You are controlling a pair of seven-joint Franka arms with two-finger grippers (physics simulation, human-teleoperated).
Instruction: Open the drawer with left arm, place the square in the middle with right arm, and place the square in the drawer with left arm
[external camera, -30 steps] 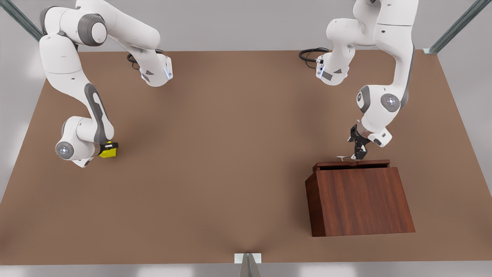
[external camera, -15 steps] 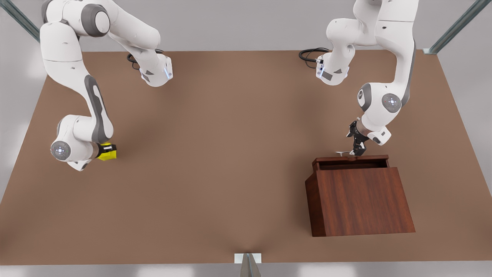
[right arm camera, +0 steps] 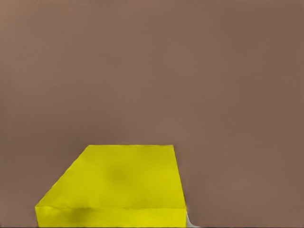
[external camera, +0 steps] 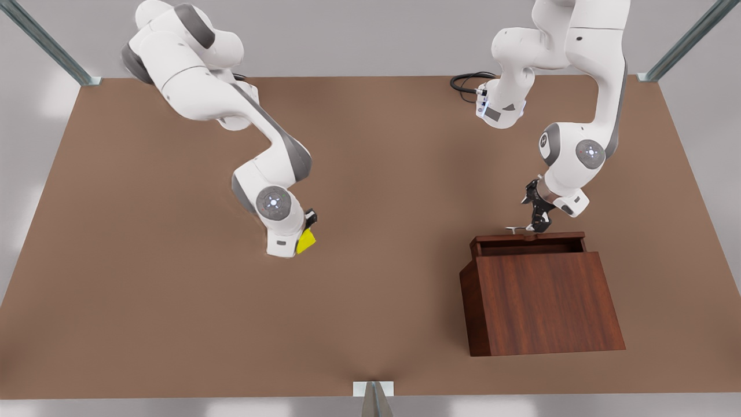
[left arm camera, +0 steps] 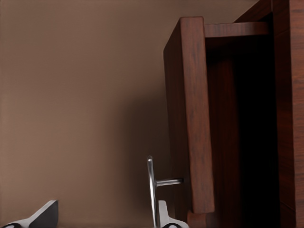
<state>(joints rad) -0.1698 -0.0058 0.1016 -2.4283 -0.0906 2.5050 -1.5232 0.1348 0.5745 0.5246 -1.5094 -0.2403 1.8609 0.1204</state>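
The yellow square (external camera: pixel 306 241) hangs tilted in my right gripper (external camera: pixel 308 230), which is shut on it low over the middle (external camera: pixel 370 231) of the brown tabletop. In the right wrist view the square (right arm camera: pixel 118 190) lies close under the camera. The drawer (external camera: pixel 528 237) stands pulled partly out of the slant-topped wooden box (external camera: pixel 544 301), its dark inside showing. My left gripper (external camera: pixel 538 223) stands at the silver handle (external camera: pixel 516 229), fingers spread. In the left wrist view the handle (left arm camera: pixel 150 187) stands between the spread fingertips (left arm camera: pixel 164 216), close to one of them.
The brown table (external camera: pixel 173 324) stretches wide in front of both arms. Metal frame posts (external camera: pixel 683 43) stand at its far corners and a bracket (external camera: pixel 373 389) at its near edge. The box takes up the front view's right near side.
My right arm has swung the square from the front view's left side toward the table's middle. The drawer slid out a little farther early on, then stayed still.
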